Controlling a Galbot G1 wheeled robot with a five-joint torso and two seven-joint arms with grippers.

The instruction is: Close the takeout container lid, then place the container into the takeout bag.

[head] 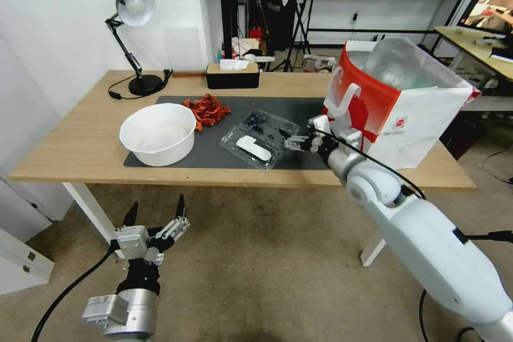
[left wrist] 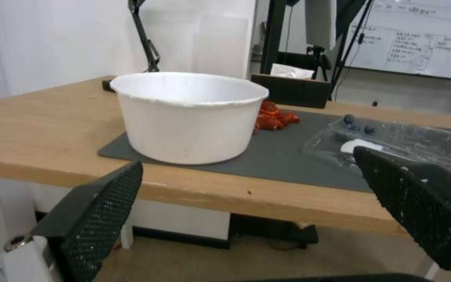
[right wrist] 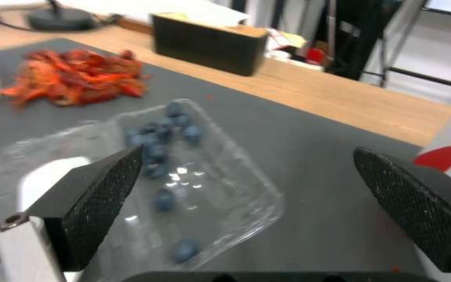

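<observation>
Clear takeout container (head: 269, 126) lies open on grey mat (head: 299, 109), lid (head: 250, 148) flat at its 7 o'clock. Right gripper (head: 288, 142) wide-spread just beside it at 3. Takeout bag (head: 398, 101) further at 3. Left gripper (head: 155, 208) spread, below table edge.

White rounded casings are covering the right arm (head: 427, 235); black cables are trailing from both arms; mesh-textured black fingers (right wrist: 100, 196) are showing.
</observation>
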